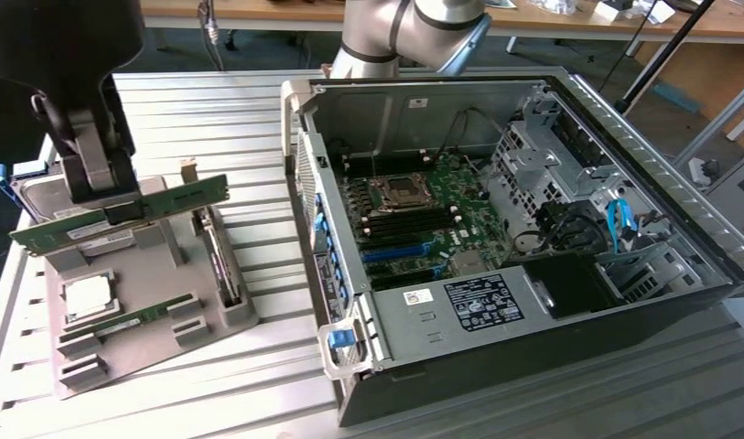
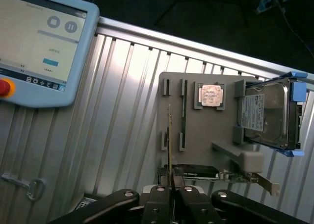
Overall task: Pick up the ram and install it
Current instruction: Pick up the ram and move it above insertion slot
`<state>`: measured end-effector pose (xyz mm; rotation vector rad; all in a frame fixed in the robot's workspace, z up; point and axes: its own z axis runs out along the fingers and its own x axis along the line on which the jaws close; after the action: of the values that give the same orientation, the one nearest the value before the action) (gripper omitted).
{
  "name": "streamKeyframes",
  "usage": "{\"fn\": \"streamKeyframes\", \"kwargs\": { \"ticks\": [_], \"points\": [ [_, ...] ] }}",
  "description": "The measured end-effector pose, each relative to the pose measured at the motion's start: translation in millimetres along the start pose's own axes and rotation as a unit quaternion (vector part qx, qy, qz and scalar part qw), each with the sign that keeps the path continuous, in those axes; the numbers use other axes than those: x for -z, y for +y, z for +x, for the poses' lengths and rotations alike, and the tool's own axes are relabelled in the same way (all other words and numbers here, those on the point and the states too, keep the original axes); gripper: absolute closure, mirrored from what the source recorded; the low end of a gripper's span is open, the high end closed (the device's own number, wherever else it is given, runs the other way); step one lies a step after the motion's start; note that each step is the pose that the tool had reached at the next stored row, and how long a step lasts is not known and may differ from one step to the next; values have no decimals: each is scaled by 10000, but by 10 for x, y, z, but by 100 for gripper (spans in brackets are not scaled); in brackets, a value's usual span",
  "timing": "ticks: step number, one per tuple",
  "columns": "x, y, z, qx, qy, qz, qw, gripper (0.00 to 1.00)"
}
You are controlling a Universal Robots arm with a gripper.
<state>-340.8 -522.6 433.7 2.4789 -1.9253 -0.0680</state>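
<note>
- The ram (image 1: pixel 164 199) is a long, flat green stick, held level in the air just above the grey parts tray (image 1: pixel 158 279), at the exterior view's left, well apart from the open computer case (image 1: pixel 408 101)
- In the wrist view the ram (image 2: pixel 170 131) appears edge-on as a thin line running out from between the fingers
- The gripper (image 1: pixel 118 213) is clenched on the ram, its dark pads pressing the two flat faces near mid-length, so both ends stick out free
- It looks light and stiff but thin
- I judge it fragile: it could flex or crack under a sideways load, and the chips and the contact edge should stay unpinched
- A mid-length hold on the faces seems right, since it balances the stick and leaves the contact edge bare
- On the tray lie a square silver processor (image 1: pixel 89 294), a hard drive (image 2: pixel 267 111) and a card with a metal bracket (image 2: pixel 235 176)
- The motherboard (image 1: pixel 433 206) lies inside the case
</note>
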Motion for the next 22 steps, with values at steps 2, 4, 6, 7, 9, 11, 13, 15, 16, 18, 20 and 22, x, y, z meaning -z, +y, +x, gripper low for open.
{"fn": "streamKeyframes", "kwargs": {
  "ticks": [2,4,6,7,9,11,13,15,16,18,20,22],
  "points": [
    [1,-40,10,0,0,0,10000,87],
    [2,-72,19,0,0,0,10000,87],
    [4,-105,27,0,0,0,10000,87],
    [4,-118,30,0,0,0,10000,87],
    [6,-148,38,0,1,0,10000,87],
    [6,-174,44,0,1,0,10000,87],
    [7,-196,50,-1,2,0,10000,87],
    [8,-222,57,-4,1,0,10000,87],
    [9,-235,60,-5,2,-1,10000,87],
    [10,-285,73,-11,2,0,10000,87],
    [13,-372,95,-25,1,1,10000,87],
    [16,-426,108,-31,1,0,10000,87]
  ]
}}
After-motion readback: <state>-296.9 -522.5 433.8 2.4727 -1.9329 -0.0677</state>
